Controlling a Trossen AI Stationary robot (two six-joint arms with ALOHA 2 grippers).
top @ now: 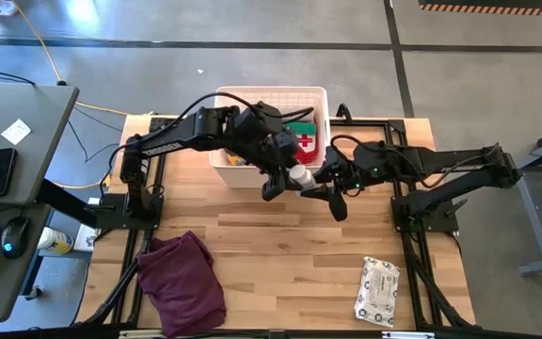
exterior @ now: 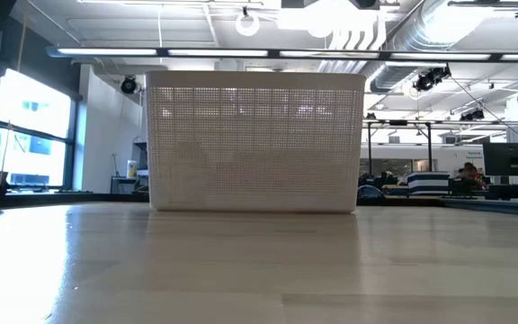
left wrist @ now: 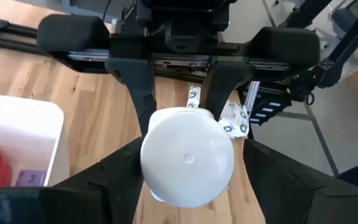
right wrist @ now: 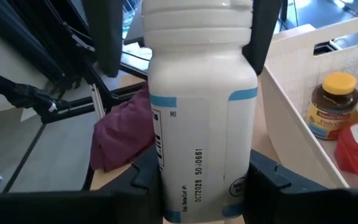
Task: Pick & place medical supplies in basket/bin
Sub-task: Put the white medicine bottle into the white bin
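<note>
A white bottle (top: 301, 176) with a blue-banded label (right wrist: 201, 155) hangs tilted in the air just in front of the white basket (top: 224, 168), between both grippers. My right gripper (top: 326, 184) is shut on it. My left gripper (top: 276, 181) is open, with its fingers on either side of the bottle's cap end (left wrist: 187, 163); a gap shows beside the cap. Inside the basket lie the red first-aid case (top: 306, 143), green rolls (top: 299, 125) and an amber bottle (right wrist: 335, 102). The white wipes pack (top: 376, 290) lies flat on the table's near right part. My right gripper pinches the bottle's body (right wrist: 204, 186), near the end away from the cap, between its two fingers (right wrist: 149, 177). They come slanting down from the table's right and lie across the bottle. The bottle is lifted clear and is tilted steeply, cap end up and toward my left gripper.
A dark purple cloth (top: 184, 281) lies bunched at the table's near left. The low view shows only the basket's perforated wall (exterior: 254, 144) standing on the wood. Bare wood lies between the cloth and the wipes pack. A desk with a phone and mouse stands left of the table.
</note>
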